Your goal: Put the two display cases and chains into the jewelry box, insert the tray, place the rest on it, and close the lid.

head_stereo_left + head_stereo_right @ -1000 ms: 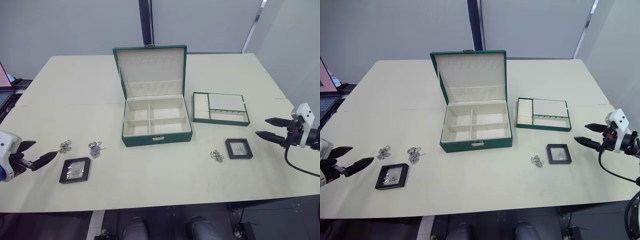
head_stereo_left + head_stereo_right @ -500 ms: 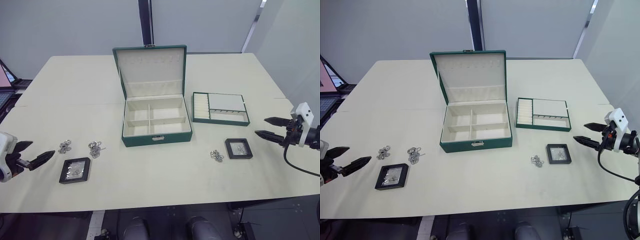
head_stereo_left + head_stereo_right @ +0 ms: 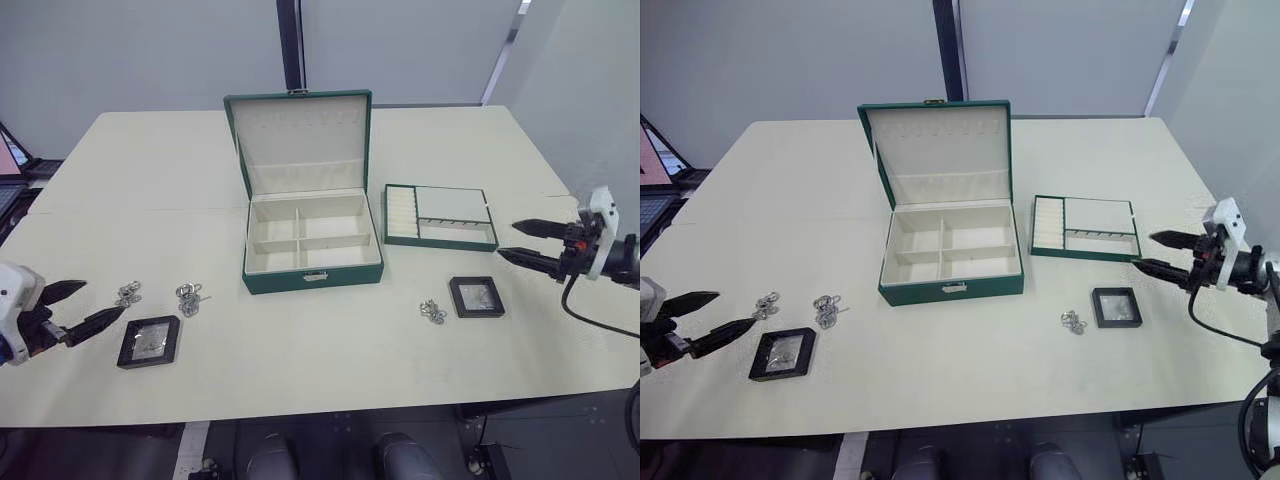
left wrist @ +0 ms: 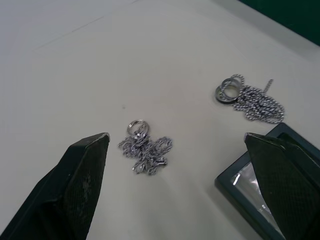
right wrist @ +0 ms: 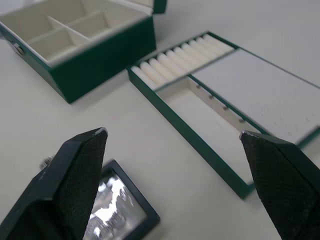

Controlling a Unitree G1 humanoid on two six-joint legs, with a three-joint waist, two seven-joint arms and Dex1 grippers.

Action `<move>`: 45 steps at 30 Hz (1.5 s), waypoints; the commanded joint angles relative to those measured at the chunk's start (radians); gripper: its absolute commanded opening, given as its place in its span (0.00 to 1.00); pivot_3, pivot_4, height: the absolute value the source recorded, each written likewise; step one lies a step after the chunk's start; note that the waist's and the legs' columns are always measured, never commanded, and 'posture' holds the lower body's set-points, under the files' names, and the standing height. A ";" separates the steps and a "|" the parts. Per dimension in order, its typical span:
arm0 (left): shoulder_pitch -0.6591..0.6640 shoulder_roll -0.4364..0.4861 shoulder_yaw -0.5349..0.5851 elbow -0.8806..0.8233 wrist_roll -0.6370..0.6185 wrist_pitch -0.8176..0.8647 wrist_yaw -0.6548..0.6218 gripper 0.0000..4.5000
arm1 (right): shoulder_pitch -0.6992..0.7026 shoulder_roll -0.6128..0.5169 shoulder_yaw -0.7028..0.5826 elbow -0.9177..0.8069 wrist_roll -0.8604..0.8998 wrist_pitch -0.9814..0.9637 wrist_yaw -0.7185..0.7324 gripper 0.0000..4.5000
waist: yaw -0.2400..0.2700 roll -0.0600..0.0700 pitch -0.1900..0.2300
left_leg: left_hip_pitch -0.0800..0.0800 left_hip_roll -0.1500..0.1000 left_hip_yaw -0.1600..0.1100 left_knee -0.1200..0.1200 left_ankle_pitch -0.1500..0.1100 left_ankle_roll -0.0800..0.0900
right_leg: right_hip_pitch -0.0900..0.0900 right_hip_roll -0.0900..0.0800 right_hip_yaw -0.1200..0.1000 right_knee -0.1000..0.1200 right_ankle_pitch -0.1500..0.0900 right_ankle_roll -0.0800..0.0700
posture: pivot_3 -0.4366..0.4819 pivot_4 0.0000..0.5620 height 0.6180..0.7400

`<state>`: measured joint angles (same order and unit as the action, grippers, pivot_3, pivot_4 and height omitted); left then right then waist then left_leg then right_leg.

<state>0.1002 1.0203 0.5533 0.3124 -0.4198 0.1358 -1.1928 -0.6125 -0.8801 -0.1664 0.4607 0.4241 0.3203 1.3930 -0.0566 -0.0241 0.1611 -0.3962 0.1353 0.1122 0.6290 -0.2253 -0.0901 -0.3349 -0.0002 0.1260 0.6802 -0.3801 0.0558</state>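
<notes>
The dark green jewelry box (image 3: 290, 280) sits mid-table with its lid (image 3: 305, 140) standing open. To its right lies the tray (image 3: 440, 243). One display case (image 3: 149, 342) lies front left, with two chains (image 3: 128, 294) (image 3: 189, 297) just behind it. A second display case (image 3: 476, 297) and a third chain (image 3: 433, 311) lie front right. My left gripper (image 3: 105, 298) is open, just left of the left chains, and it looks over a chain (image 4: 146, 147). My right gripper (image 3: 505, 240) is open, right of the tray and above the right case (image 5: 117, 205).
The pale table's front edge (image 3: 330, 405) runs close below the display cases. A laptop (image 3: 10, 150) shows at the far left, off the table. A dark vertical post (image 3: 290, 45) stands behind the lid.
My left gripper has edged right toward the chains. My right gripper has moved inward and a little farther back, nearer the tray's right end. The objects have not moved.
</notes>
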 commanded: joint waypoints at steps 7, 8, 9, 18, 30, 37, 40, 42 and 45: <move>0.066 0.152 -0.092 -0.059 0.042 -0.115 -0.315 1.00 | 0.030 0.083 0.023 -0.643 0.301 0.316 -0.085 1.00 | 0.003 0.000 0.000 | -0.002 0.000 -0.003 0.000 0.000 0.000 | -0.001 0.001 -0.001 0.000 0.000 0.000 | 0.48 0.27 1.00; 0.052 0.166 -0.115 -0.060 0.044 -0.117 -0.339 1.00 | 0.028 0.090 0.032 -0.672 0.312 0.324 -0.090 1.00 | 0.007 0.000 0.000 | -0.002 0.000 -0.003 0.000 0.000 0.000 | -0.001 0.001 -0.002 0.000 0.000 0.000 | 0.48 0.27 1.00; 0.040 0.179 -0.139 -0.059 0.051 -0.131 -0.367 1.00 | 0.024 0.096 0.045 -0.702 0.322 0.331 -0.091 1.00 | 0.012 0.000 0.000 | -0.002 0.000 -0.003 0.000 0.000 0.001 | -0.002 0.000 -0.002 0.000 0.000 0.000 | 0.48 0.27 1.00; -0.116 0.210 -0.332 0.055 0.220 -0.316 -0.384 1.00 | 0.023 0.102 0.164 -0.798 0.246 0.244 -0.084 1.00 | 0.017 -0.001 -0.001 | -0.003 0.000 -0.002 0.000 -0.002 0.004 | -0.008 0.001 -0.001 0.000 0.000 0.000 | 0.48 0.27 1.00; -0.105 0.205 -0.373 0.017 0.234 -0.338 -0.388 0.67 | 0.041 0.114 0.179 -0.824 0.243 0.229 -0.115 1.00 | 0.016 -0.001 -0.001 | -0.004 0.001 -0.001 0.000 -0.002 0.004 | -0.008 0.001 0.000 0.001 0.000 0.000 | 0.48 0.27 1.00; -0.114 0.202 -0.387 0.058 0.255 -0.372 -0.370 0.20 | 0.040 0.109 0.177 -0.815 0.239 0.225 -0.116 1.00 | 0.016 -0.001 -0.001 | -0.003 0.001 -0.001 0.000 -0.002 0.004 | -0.008 0.001 0.000 0.001 0.000 0.000 | 0.48 0.27 1.00; -0.120 0.201 -0.396 0.074 0.264 -0.381 -0.356 0.00 | 0.037 0.112 0.179 -0.815 0.239 0.227 -0.121 1.00 | 0.016 -0.001 -0.001 | -0.003 0.001 -0.001 0.000 -0.002 0.004 | -0.008 0.001 0.000 0.001 0.000 0.000 | 0.48 0.27 1.00; -0.122 0.201 -0.398 0.078 0.260 -0.382 -0.355 0.00 | 0.037 0.113 0.178 -0.816 0.241 0.228 -0.122 1.00 | 0.016 -0.001 -0.001 | -0.003 0.001 -0.001 0.000 -0.002 0.004 | -0.008 0.001 0.000 0.001 0.000 0.000 | 0.48 0.27 1.00; -0.127 0.202 -0.401 0.081 0.258 -0.384 -0.355 0.00 | 0.037 0.116 0.177 -0.819 0.250 0.233 -0.125 1.00 | 0.016 -0.001 -0.001 | -0.003 0.001 -0.001 0.000 -0.002 0.004 | -0.008 0.001 0.000 0.001 0.000 0.000 | 0.48 0.27 1.00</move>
<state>-0.0214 1.2067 0.1586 0.3813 -0.1715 -0.2473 -1.5499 -0.5666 -0.7668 0.0259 -0.3319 0.6510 0.5560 1.2699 -0.0408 -0.0252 0.1605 -0.3994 0.1359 0.1110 0.6292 -0.2276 -0.0858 -0.3430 0.0006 0.1256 0.6815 -0.3802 0.0555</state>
